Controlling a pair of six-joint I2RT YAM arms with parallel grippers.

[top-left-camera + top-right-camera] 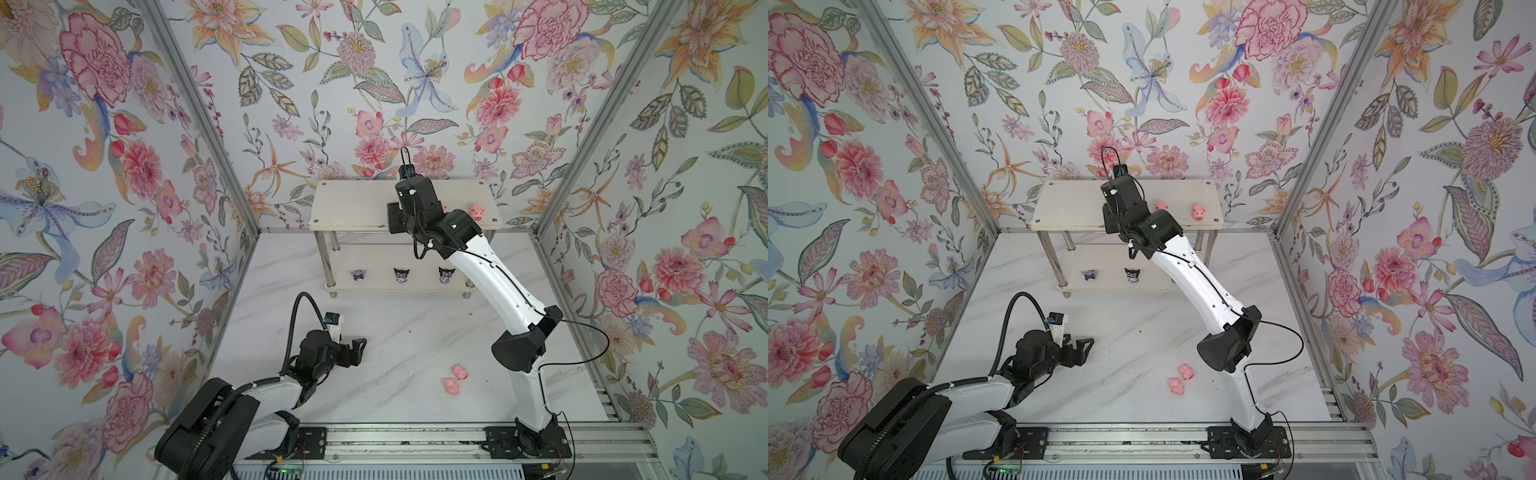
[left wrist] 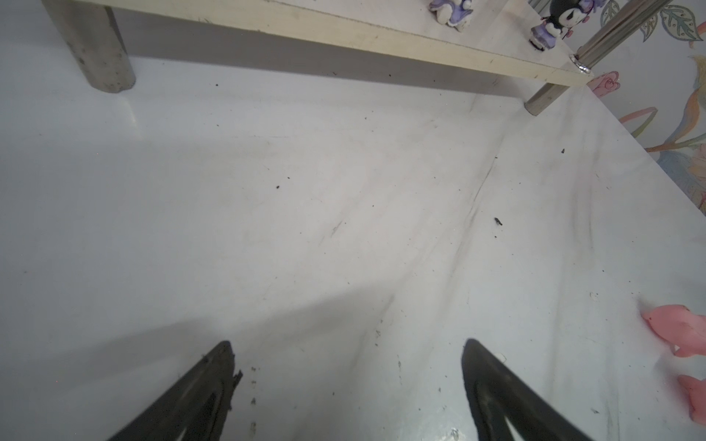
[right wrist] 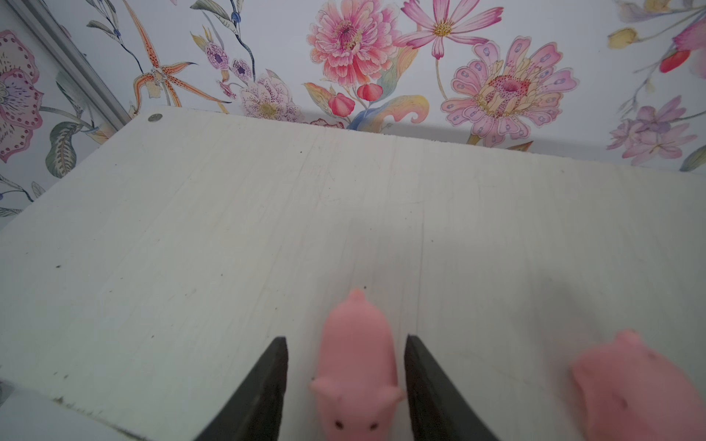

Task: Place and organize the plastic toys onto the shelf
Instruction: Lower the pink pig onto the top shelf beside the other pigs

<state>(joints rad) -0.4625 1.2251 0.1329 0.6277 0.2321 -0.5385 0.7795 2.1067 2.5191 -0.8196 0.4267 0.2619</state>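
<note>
**Toys Partly Out of Sight**

In both top views the right arm (image 1: 490, 282) hid the tips of the right gripper (image 3: 345, 339) and the pig (image 3: 357, 366) between its jaws. The neighbour pig (image 3: 642, 385) beside that gripper was blurred and edge-cut. Beside the left gripper (image 2: 347, 343), a desk pig (image 2: 676, 328) and a second desk pig (image 2: 693, 397) were frame-clipped. The figurine (image 1: 445, 275) under that arm was covered in a top view.
</note>
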